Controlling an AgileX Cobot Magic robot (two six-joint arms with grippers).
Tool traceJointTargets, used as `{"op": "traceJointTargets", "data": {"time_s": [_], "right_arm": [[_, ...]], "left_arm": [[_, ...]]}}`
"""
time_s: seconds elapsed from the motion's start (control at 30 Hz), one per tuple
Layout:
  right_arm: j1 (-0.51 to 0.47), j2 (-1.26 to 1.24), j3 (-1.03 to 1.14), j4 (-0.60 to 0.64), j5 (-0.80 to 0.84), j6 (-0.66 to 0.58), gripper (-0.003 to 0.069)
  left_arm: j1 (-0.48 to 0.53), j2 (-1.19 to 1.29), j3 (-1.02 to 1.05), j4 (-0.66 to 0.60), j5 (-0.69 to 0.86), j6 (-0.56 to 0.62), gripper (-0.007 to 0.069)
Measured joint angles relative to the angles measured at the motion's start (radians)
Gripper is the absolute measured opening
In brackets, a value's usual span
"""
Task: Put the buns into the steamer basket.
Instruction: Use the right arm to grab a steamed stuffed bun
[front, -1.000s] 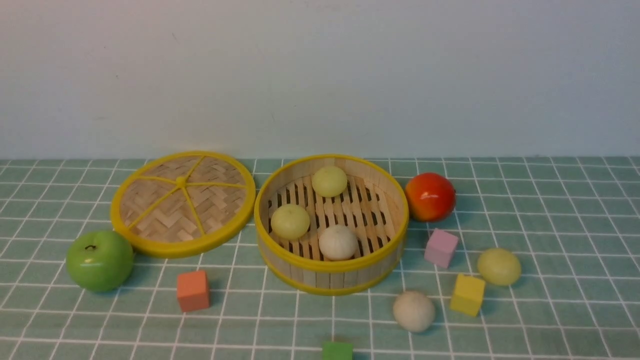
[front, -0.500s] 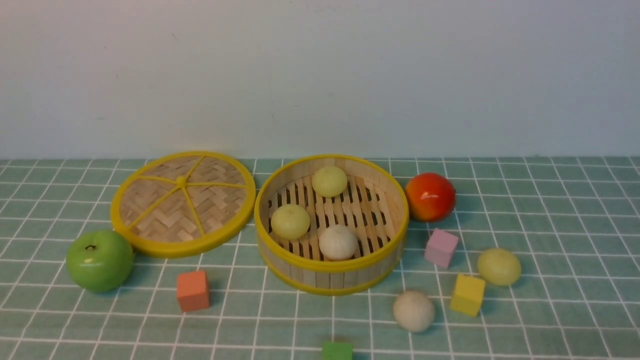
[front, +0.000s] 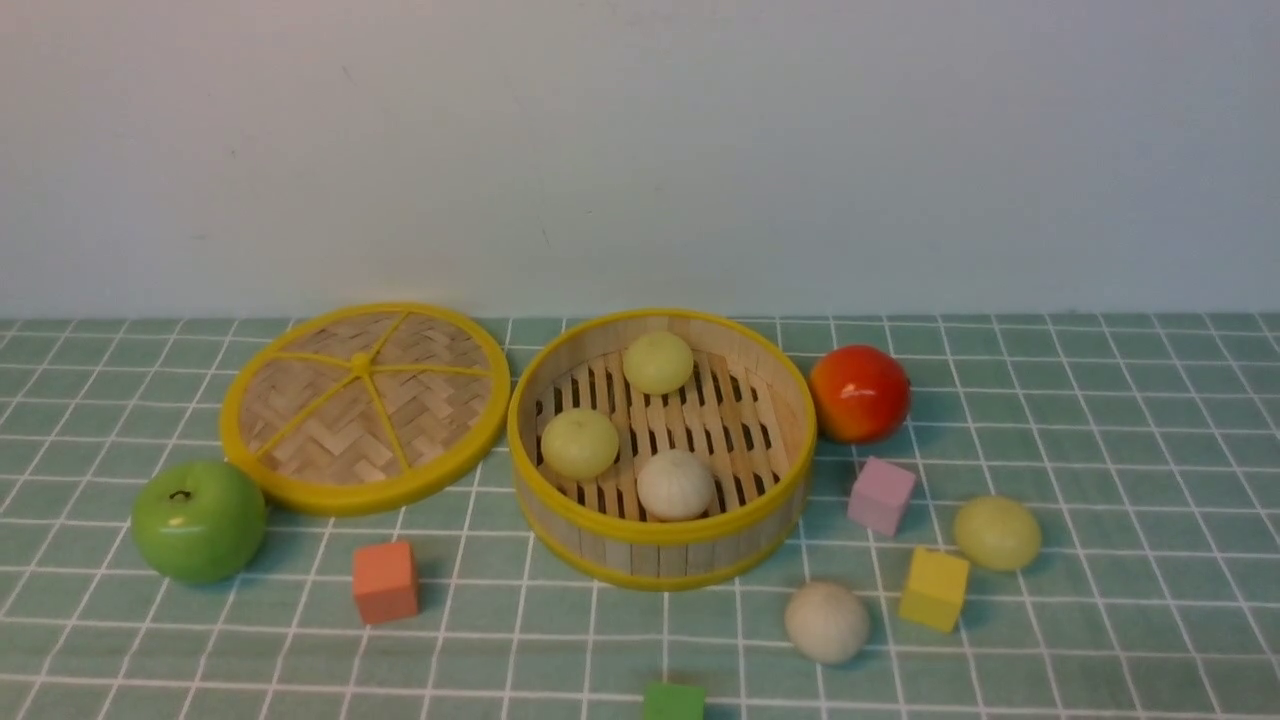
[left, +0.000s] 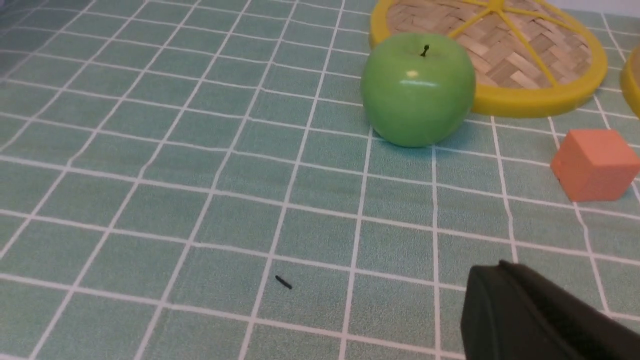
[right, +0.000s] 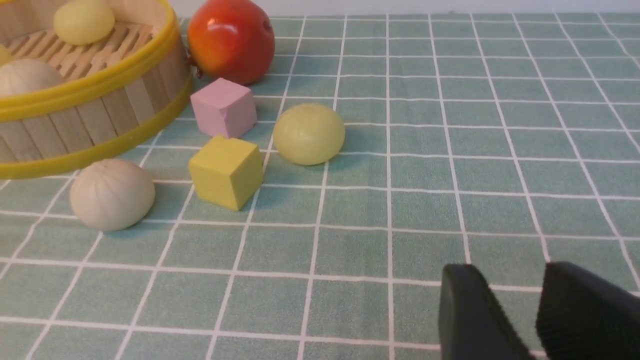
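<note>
Loose off-white bun (front: 826, 622), yellow-green bun (front: 997, 533): right of steamer basket (front: 660, 560), nearest right gripper (right: 520, 285), jaws parted, empty; left gripper (left: 505, 290) pressed together.

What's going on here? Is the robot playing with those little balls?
The robot is filling a basket. Three buns are in it already. A white bun and a yellow-green bun lie on the table. Right now nothing is being held: the right pincer is open and empty near those two, and the left pincer is shut, over by the apple.
</note>
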Motion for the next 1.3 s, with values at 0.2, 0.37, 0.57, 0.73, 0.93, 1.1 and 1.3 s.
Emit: {"op": "traceJointTargets", "data": {"time_s": [0.2, 0.37, 0.57, 0.73, 0.93, 1.1, 1.3], "right_arm": [[0.0, 0.0, 0.0, 0.0, 0.0, 0.0, 0.024], [0.0, 0.0, 0.0, 0.0, 0.0, 0.0, 0.024], [0.0, 0.0, 0.0, 0.0, 0.0, 0.0, 0.024], [0.0, 0.0, 0.001, 0.004, -0.012, 0.001, 0.024], [0.0, 0.0, 0.012, 0.11, -0.187, 0.021, 0.024], [0.0, 0.0, 0.012, 0.202, -0.281, 0.119, 0.024], [0.0, 0.0, 0.012, 0.289, -0.363, 0.284, 0.024]], "left_arm": [[-0.071, 0.0, 0.0, 0.003, -0.001, 0.0, 0.0], [-0.083, 0.0, 0.0, 0.004, -0.001, 0.0, 0.0004], [-0.085, 0.0, 0.0, 0.004, -0.001, 0.001, 0.0008], [-0.085, 0.0, 0.0, 0.004, -0.001, 0.001, 0.0015], [-0.085, 0.0, 0.0, 0.004, -0.001, 0.001, 0.0017], [-0.085, 0.0, 0.0, 0.004, -0.001, 0.001, 0.0021], [-0.085, 0.0, 0.0, 0.004, -0.001, 0.001, 0.0024]]}}
